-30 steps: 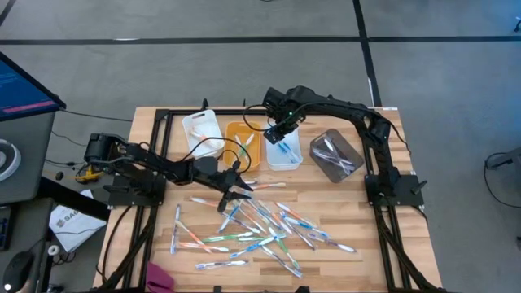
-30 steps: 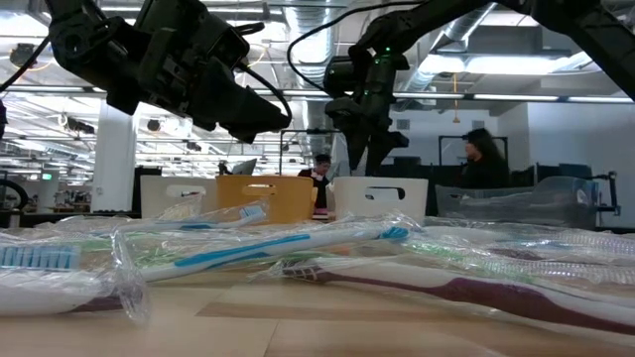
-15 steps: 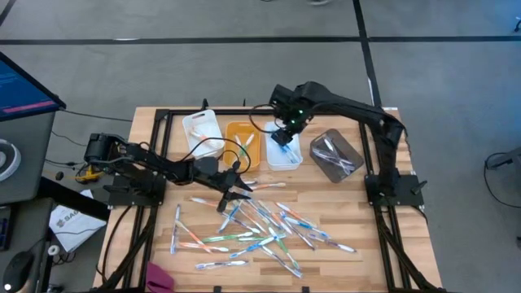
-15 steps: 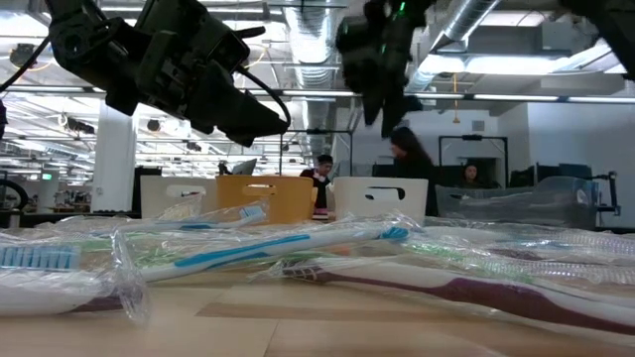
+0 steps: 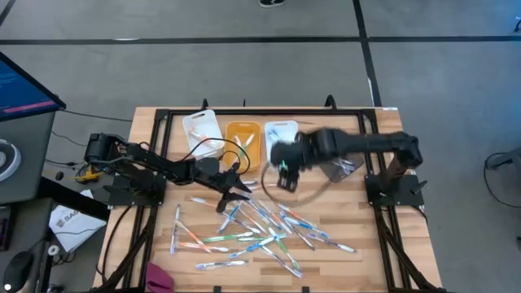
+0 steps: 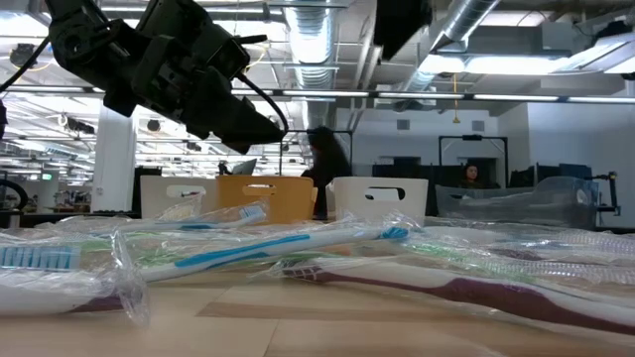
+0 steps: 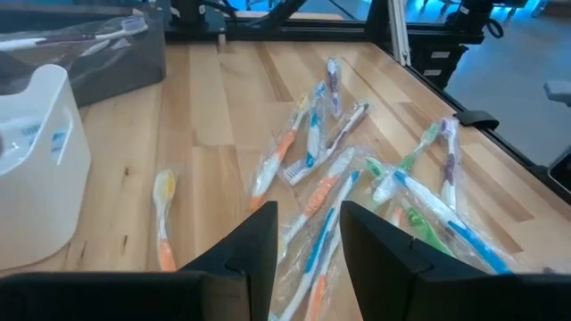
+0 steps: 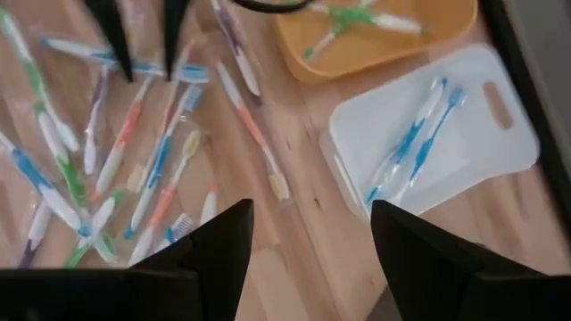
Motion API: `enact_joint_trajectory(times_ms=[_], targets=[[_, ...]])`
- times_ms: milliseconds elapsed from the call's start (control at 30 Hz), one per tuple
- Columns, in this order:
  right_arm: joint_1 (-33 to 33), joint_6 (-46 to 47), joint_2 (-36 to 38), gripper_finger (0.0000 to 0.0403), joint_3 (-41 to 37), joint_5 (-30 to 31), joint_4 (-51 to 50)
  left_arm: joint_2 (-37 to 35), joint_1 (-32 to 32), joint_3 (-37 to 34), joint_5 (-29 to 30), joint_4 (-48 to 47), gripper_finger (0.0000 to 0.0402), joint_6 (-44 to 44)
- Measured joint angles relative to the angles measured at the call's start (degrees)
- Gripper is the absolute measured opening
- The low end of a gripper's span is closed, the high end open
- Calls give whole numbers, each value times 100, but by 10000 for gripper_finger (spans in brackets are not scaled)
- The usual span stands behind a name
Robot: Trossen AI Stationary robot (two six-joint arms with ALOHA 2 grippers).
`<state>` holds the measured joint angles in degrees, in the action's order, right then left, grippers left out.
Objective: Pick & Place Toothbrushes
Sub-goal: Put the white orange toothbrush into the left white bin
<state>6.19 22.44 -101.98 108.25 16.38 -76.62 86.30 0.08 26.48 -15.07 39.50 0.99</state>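
Several wrapped toothbrushes (image 5: 260, 224), blue, white, green and orange, lie loose on the wooden table; they also show in the low view (image 6: 298, 248) and both wrist views (image 7: 339, 169) (image 8: 134, 152). My left gripper (image 5: 236, 194) (image 7: 308, 241) hovers open and empty above the far left edge of the pile. My right gripper (image 5: 282, 164) (image 8: 308, 250) is open and empty, blurred, in the air between the bins and the pile. Two blue toothbrushes (image 8: 419, 138) lie in a white bin (image 8: 357, 134). Green ones (image 8: 357, 20) lie in the orange bin (image 5: 242, 142).
Along the far side stand a row of bins: a white one (image 5: 201, 129), the orange one, a second white one (image 5: 281, 130) and a clear grey one (image 5: 342, 159) partly under my right arm. A black frame (image 5: 163, 122) borders the table. People stand in the room behind (image 6: 327, 164).
My right gripper has risen from above the second white bin, going out of the top of the low view, and has swung toward the near edge, toward the pile.
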Motion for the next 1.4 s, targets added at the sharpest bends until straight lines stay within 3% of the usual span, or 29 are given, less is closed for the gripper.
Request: enact_joint_trajectory(times_ms=[300, 567, 733, 1167, 1300, 1400], targets=[[1890, 960, -52, 221, -92, 1848, 81, 0, 0, 0, -105, -101, 117, 654], [2902, 1505, -58, 221, -764, 2856, 552, 0, 0, 0, -158, -199, 121, 484], [3102, 1514, -58, 221, -1275, 2872, 757, -273, 0, 4, -485, -932, 144, -1], [3130, 687, -58, 221, -1594, 2881, 1600, -2391, -166, -1, -448, -3450, 186, 623], [3110, 498, -58, 221, -1594, 2883, 1712, -2403, -348, 0, -444, -3836, 205, 784], [3064, 395, -58, 221, -1594, 2881, 1825, -2270, -391, 1, -453, -4217, 215, 1552]])
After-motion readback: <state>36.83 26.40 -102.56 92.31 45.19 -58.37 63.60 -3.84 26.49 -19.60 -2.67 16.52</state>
